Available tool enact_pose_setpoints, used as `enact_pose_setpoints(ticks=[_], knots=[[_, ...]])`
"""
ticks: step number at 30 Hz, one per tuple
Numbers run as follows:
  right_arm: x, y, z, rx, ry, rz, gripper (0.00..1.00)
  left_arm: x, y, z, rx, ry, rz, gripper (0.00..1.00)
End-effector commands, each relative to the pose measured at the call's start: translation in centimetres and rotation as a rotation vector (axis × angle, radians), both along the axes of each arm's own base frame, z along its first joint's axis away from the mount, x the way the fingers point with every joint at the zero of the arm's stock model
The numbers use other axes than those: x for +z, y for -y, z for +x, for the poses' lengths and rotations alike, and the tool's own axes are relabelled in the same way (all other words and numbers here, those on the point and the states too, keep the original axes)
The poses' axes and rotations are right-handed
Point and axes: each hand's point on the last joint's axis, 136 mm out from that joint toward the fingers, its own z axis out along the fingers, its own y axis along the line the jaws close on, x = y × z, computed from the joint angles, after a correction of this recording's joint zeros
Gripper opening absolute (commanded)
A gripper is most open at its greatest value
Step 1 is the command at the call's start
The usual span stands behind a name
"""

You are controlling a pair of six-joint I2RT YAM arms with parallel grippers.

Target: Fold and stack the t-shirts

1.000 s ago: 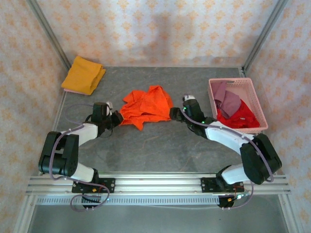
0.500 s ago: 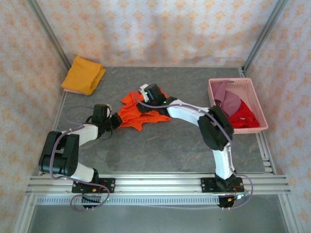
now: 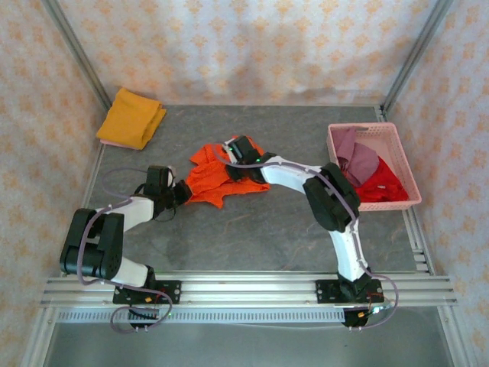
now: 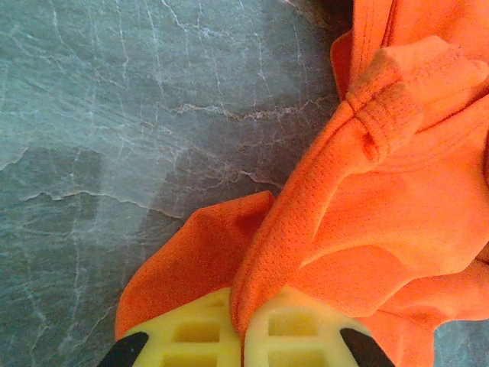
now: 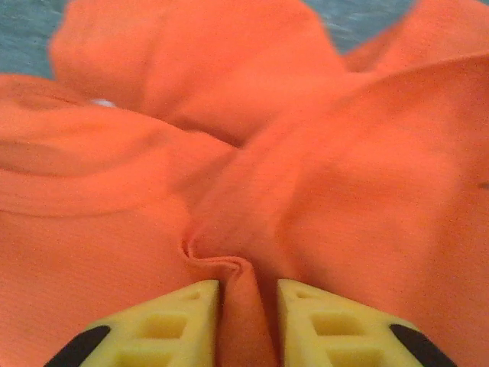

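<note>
Four t-shirts can be counted on the table (image 3: 252, 222) from above. At the far left corner lies the yellow t-shirt (image 3: 131, 118), folded into a flat oblong with its long axis running from near-left to far-right. A thin pale pink edge (image 3: 111, 142) shows under its near side; what it belongs to is not clear.

Toward the middle, the left tool (image 3: 182, 189) sits at the near-left corner of the orange t-shirt (image 3: 208, 177). At the left wrist its yellow pads (image 4: 195, 332) are pressed together on a fold of that shirt (image 4: 397, 191), with hardly any gap between them. A ribbed hem or collar edge bunches at the upper right of that view.

The orange t-shirt lies crumpled, its long axis running from the left tool toward the far right. Neck and hem cannot be told apart from above, and the right arm covers its far-right part. The right tool (image 3: 233, 155) rests on the shirt's far side. At the right wrist its pads (image 5: 172, 325) stand narrowly apart, with a pinched ridge of orange cloth (image 5: 229, 138) between them.

At the right edge, the pink basket (image 3: 374, 128) holds the mauve t-shirt (image 3: 359, 159) and the red t-shirt (image 3: 380, 186), both rumpled and partly hidden by its wall.
</note>
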Motion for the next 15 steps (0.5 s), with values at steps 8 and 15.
enact_pose_setpoints(ticks=[8, 15], knots=[[6.8, 10.7, 3.3, -0.377, 0.171, 0.084, 0.00, 1.3, -1.0, 0.2, -0.001, 0.023, 0.081, 0.00], [10.0, 26.2, 1.8, -0.860, 0.240, 0.216, 0.00, 3.0, -2.3, 0.1, 0.050, 0.043, 0.095, 0.00]])
